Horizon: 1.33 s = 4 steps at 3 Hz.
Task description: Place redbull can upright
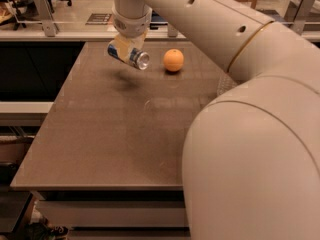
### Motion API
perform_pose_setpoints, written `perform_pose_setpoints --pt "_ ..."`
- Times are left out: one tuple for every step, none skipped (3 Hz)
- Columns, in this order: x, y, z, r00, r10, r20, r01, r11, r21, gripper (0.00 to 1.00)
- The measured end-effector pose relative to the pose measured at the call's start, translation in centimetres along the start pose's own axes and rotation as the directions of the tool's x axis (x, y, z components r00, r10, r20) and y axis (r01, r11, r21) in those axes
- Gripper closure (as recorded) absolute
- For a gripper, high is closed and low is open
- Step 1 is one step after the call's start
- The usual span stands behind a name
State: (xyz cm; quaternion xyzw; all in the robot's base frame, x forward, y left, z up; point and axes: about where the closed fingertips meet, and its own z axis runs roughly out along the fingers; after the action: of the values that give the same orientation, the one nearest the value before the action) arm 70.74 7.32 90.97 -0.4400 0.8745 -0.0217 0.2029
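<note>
The redbull can (136, 58) is a slim blue and silver can, lying tilted on its side with its silver end facing right and toward me. My gripper (127, 47) is shut on the can and holds it a little above the grey-brown table (105, 134), over the far left part; its shadow lies on the tabletop just below. The arm reaches in from the right foreground and hides much of the table's right side.
An orange (173, 60) sits on the table just right of the can. A counter with metal posts (44, 14) and clutter runs behind the table. The table's left edge borders a dark gap and a lower shelf.
</note>
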Motion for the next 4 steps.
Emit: perform_pose_setpoints --pt "0.7 -0.1 -2.9 0.994 -0.026 0.104 0.025 0.9996 0.012 1.00" --pt "0.0 -0.3 -4.4 0.956 -0.028 0.291 0.037 0.9989 -0.027 1.00" --pt "-1.1 -0.4 -5.9 0.884 -0.004 0.468 0.041 0.9969 -0.068 1.00" --pt "-3.1 -0.9 -8.3 0.772 0.009 0.636 0.047 0.9964 -0.071 1.00"
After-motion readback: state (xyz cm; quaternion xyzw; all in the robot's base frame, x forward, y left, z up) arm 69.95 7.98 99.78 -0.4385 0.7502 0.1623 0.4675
